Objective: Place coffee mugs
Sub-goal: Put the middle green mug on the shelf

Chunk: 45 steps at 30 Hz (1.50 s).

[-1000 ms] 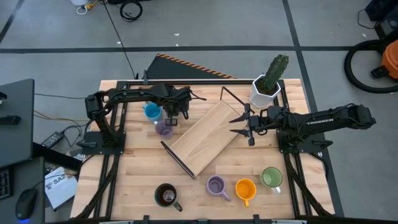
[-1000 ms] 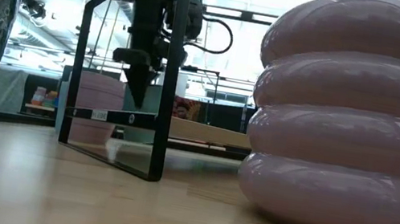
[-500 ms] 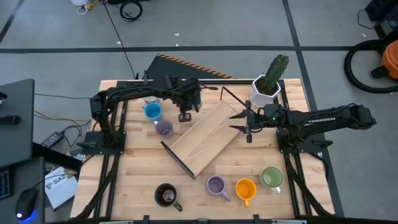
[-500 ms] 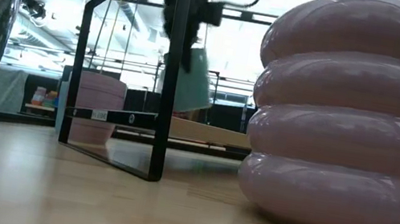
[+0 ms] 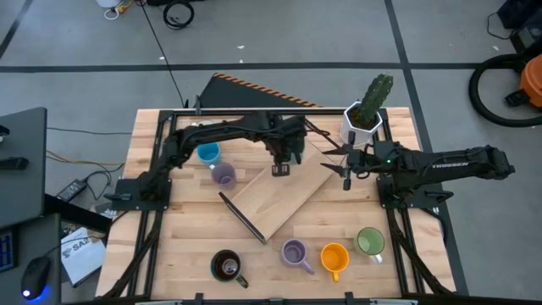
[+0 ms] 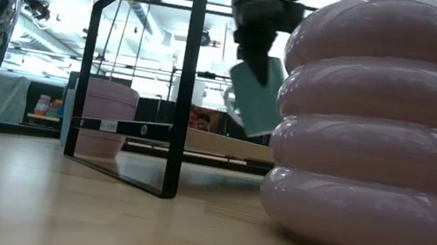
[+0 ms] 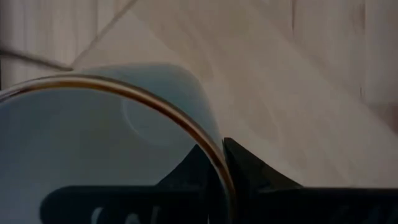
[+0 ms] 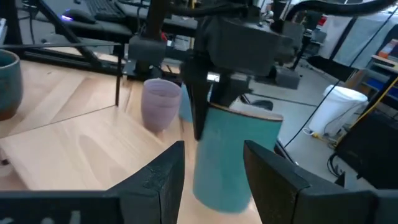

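Left gripper (image 5: 280,161) with teal mug (image 8: 233,155) hangs over the wooden board (image 5: 275,188), bare below it. Right gripper (image 5: 340,159) is near; cactus pot (image 5: 362,121) is just beyond. Black frame (image 5: 244,217) edges the board's near end.

A light wooden board (image 5: 284,191) lies slantwise across the middle of the wooden table (image 5: 186,241), with thin black metal frames standing at its ends (image 5: 244,218). At the table's far right corner stands a white hexagonal pot (image 5: 359,125) holding a green cactus (image 5: 376,91). A striped black and orange panel (image 5: 254,90) lies on the grey floor behind the table. A black cable (image 5: 161,47) runs across that floor. A white bin (image 8: 343,106) stands in the room beyond.
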Tool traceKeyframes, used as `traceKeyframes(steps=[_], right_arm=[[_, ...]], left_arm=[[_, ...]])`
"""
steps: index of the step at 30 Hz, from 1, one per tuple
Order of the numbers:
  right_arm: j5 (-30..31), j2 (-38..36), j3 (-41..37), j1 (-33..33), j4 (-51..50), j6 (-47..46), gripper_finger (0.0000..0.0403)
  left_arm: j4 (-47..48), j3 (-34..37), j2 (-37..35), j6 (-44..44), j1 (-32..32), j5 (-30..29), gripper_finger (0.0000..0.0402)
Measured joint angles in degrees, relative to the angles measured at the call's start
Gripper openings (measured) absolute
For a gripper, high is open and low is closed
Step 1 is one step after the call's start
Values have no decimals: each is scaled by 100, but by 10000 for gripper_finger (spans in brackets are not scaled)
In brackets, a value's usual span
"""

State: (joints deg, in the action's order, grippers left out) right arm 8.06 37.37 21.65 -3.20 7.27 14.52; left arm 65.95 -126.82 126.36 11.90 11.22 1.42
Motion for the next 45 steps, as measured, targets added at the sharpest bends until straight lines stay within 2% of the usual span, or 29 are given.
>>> traceKeyframes(steps=[3,8,14,41,45], right_arm=[[50,-241,0,81,-310,1,169],[298,-491,0,199,-604,-24,169],[297,-500,0,251,-610,-41,169],[240,-472,0,251,-617,-87,169],[238,-472,0,251,-617,-87,169]], left_arm=[[-35,-317,215,-83,0,-65,32],[-255,-313,383,-32,-52,-551,34],[-603,-319,477,43,-98,-538,35],[-656,-174,543,125,-149,-533,37],[-655,-174,543,127,-151,-502,47]])
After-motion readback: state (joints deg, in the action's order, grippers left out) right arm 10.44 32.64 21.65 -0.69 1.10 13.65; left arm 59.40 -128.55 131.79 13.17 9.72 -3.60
